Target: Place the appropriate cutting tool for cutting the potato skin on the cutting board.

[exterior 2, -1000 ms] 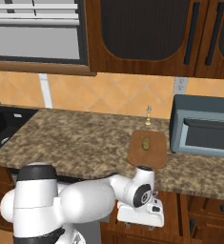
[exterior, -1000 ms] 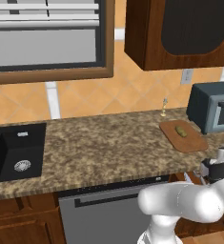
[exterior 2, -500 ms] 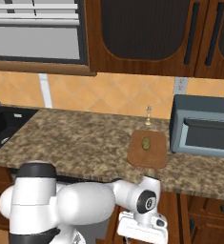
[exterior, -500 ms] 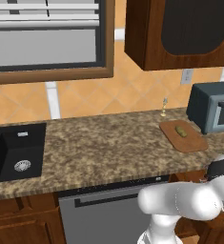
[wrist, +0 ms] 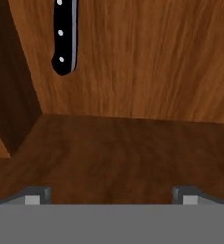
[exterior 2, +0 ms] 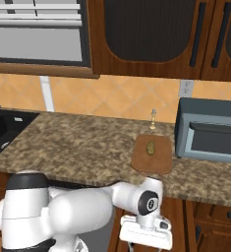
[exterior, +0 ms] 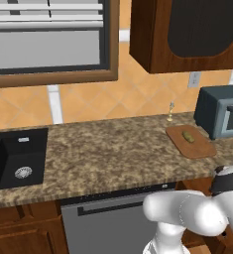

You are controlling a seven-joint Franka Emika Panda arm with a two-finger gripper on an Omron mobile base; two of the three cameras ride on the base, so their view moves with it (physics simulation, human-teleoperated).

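Since a second ago the white arm's wrist has dropped lower below the counter edge, bottom centre of the right base view. Left to right in the hand view: black riveted knife handle (wrist: 65, 35) upper left, lying on a brown wooden drawer floor (wrist: 132, 62); likely the tool to fetch. Two-finger gripper (wrist: 111, 195) spread wide, empty. Reddish-brown wooden cutting board (exterior 2: 153, 154) centre right, small olive-brown potato (exterior 2: 150, 146) resting on it, awaiting the tool.

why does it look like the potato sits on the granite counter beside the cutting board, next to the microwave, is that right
Not quite. In the right base view the potato lies on the cutting board itself, not on the granite counter. The board does sit next to the microwave.
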